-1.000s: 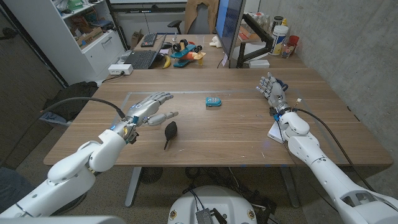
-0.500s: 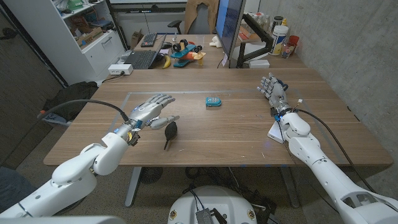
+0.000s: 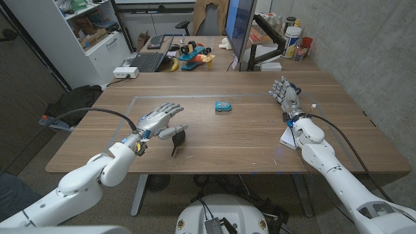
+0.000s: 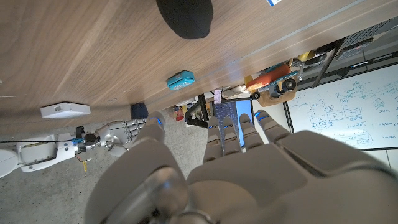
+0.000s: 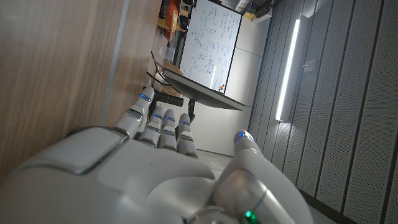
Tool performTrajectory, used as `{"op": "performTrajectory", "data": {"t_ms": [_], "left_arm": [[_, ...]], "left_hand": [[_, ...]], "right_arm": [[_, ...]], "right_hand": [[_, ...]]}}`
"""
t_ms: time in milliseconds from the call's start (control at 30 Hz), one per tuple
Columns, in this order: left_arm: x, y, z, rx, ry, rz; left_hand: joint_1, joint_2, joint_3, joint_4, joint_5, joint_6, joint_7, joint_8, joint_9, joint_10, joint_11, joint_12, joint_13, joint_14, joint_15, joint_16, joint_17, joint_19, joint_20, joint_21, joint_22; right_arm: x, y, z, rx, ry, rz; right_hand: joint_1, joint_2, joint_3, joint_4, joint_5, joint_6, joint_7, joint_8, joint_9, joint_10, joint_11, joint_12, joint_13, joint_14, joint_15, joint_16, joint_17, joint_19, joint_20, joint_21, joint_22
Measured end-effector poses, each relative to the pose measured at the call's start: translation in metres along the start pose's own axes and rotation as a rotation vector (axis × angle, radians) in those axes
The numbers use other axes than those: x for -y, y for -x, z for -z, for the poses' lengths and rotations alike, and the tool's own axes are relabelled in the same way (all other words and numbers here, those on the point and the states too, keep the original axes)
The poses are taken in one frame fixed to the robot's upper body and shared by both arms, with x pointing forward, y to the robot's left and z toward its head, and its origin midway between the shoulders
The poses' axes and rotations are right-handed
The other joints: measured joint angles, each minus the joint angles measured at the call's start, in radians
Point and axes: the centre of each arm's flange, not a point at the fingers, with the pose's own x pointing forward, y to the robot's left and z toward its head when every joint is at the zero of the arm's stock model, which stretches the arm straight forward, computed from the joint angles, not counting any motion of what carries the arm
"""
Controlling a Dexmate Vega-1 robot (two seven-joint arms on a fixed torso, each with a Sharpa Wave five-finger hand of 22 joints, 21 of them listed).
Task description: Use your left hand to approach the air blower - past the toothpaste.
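My left hand (image 3: 158, 121) is over the table (image 3: 247, 140) on my left side, fingers spread and extended, holding nothing; from the head view its thumb reaches toward the bulb of the air blower (image 3: 177, 138), whether touching or just short I cannot tell. The air blower is black, with its round bulb nearest my thumb and its thin nozzle pointing back toward the near table edge. In the left wrist view the bulb (image 4: 184, 15) lies on the wood beyond my fingertips (image 4: 239, 134), apart from them. A small teal object, the toothpaste (image 3: 223, 106) as far as I can judge, lies farther across the table, beyond the air blower and toward the centre, well apart from my left hand. My right hand (image 3: 285, 95) stands upright at the right side of the table, fingers apart and empty, with a white box (image 3: 288, 138) lying beside its forearm near the table edge.
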Motion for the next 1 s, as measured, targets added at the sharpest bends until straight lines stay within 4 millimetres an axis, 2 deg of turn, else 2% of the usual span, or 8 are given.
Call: {"op": "performTrajectory", "data": {"t_ms": [367,533,567,1000], "left_arm": [[0.013,-0.001,0.000,0.008,0.026,0.022],[0.012,-0.001,0.002,-0.001,0.044,0.015],[0.020,-0.002,0.000,0.011,0.041,0.038],[0.027,-0.004,0.002,0.012,0.075,0.046]], "left_hand": [[0.000,0.000,0.000,0.000,0.000,0.009,-0.001,0.000,0.000,0.000,0.000,0.000,0.000,0.000,0.000,0.000,0.000,0.000,0.000,0.000,0.000],[0.000,0.000,0.000,0.000,0.000,0.009,-0.001,0.000,0.000,0.004,-0.004,0.000,0.000,0.000,0.000,0.000,0.000,0.000,0.000,0.000,0.000],[0.000,0.000,0.000,0.000,0.000,0.009,-0.001,0.000,0.000,0.006,-0.002,0.000,0.000,0.000,0.000,0.000,0.000,0.000,0.000,0.000,0.000],[0.004,-0.004,0.000,0.000,0.000,0.012,0.002,0.000,0.000,0.009,-0.005,0.000,0.000,0.007,0.003,0.000,0.000,0.000,0.000,0.000,0.000]], "right_arm": [[-0.003,0.001,-0.002,0.000,0.007,0.000],[-0.004,0.002,-0.002,0.001,0.008,-0.004],[-0.005,0.002,-0.001,-0.007,0.010,-0.002],[-0.011,-0.003,-0.005,-0.004,0.015,-0.013]], "right_hand": [[0.000,0.000,0.000,0.000,0.000,0.000,0.000,0.000,0.000,0.003,0.003,0.000,0.000,0.000,0.000,0.000,-0.004,0.000,0.000,-0.008,0.000],[0.000,0.000,0.000,0.000,0.000,0.000,0.000,0.000,0.000,0.003,0.003,0.000,0.000,0.000,0.000,0.000,-0.005,0.000,0.000,-0.008,0.000],[0.000,0.000,0.000,0.000,0.000,0.000,0.000,0.000,0.000,0.003,0.003,0.000,0.000,0.000,0.000,0.000,-0.005,0.000,0.000,-0.008,0.000],[0.000,0.000,0.000,0.000,0.000,0.000,0.000,0.000,0.000,0.003,0.003,0.000,0.000,0.000,0.000,0.000,-0.005,0.000,0.000,-0.008,0.000]]}}
